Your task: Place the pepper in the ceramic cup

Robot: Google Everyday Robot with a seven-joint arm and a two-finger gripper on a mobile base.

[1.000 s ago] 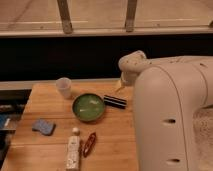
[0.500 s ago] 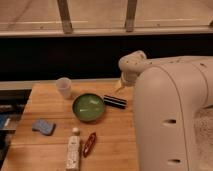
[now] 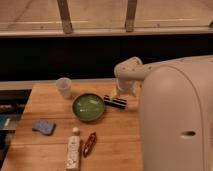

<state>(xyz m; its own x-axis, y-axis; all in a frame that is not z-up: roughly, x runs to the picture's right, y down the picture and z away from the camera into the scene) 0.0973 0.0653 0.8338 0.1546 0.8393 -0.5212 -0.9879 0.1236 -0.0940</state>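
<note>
The pepper (image 3: 90,144), a small dark-red glossy chili, lies on the wooden table (image 3: 115,130) near the front, just right of a white bottle. The ceramic cup (image 3: 64,87), small, whitish and without a handle, stands upright at the back left of the table. My gripper (image 3: 115,101) is a pale piece at the end of the white arm, low over the table just right of the green bowl. It is well behind the pepper and to the right of the cup. It holds nothing that I can see.
A wide green bowl (image 3: 89,107) sits mid-table between cup and gripper. A long white bottle (image 3: 73,150) lies at the front. A blue sponge (image 3: 43,126) lies at the left. My bulky white arm (image 3: 175,115) fills the right side. A dark wall runs behind the table.
</note>
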